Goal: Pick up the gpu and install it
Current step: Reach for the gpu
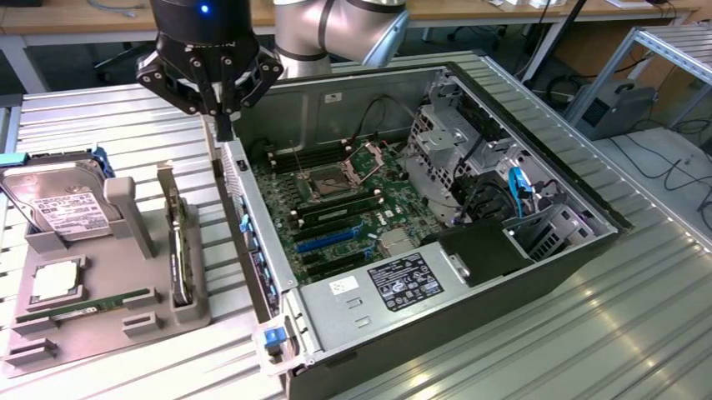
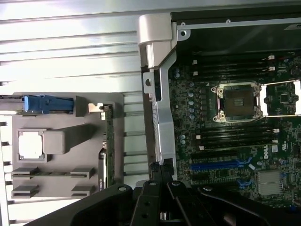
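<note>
Open PC case (image 1: 468, 333) is lying on the slatted desk (image 1: 100, 125), motherboard (image 1: 333, 212) facing up. Beside it, a grey tray (image 1: 167, 310) is holding a hard drive (image 1: 62, 207) (white label) and a memory stick (image 1: 95, 302).

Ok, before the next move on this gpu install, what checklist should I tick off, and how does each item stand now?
1. gpu standing on edge in the grey tray: ok.
2. gripper open for a grasp: not ok, shut and empty.
3. gripper over the gpu: not ok, it hangs by the case wall.
4. Board's blue slot empty: ok.
5. Case side open: ok.
</note>
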Motion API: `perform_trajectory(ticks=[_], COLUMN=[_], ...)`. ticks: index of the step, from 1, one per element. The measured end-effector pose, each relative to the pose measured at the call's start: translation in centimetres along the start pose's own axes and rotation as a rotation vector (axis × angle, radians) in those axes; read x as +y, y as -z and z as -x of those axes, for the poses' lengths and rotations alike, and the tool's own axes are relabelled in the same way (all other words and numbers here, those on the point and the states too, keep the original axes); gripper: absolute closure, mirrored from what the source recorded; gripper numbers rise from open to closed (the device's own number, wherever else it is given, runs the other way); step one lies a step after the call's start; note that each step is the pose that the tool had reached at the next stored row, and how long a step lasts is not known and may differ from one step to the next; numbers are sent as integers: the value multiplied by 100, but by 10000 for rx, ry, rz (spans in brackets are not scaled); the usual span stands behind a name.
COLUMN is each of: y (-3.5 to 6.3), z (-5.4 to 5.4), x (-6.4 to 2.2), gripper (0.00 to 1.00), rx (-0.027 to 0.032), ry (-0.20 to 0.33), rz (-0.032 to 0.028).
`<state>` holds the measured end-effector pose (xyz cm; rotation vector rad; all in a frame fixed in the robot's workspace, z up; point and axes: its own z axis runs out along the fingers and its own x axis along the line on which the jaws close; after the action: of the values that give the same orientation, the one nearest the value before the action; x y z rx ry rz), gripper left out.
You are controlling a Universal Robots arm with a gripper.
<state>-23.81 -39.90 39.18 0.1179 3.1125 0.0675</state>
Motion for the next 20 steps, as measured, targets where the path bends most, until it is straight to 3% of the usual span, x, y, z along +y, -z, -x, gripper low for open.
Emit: perform_trajectory(ticks=[20], y=[0], z=[-127], x=[-9], gripper=[89], rx=[-1], ry=[0], rz=[1])
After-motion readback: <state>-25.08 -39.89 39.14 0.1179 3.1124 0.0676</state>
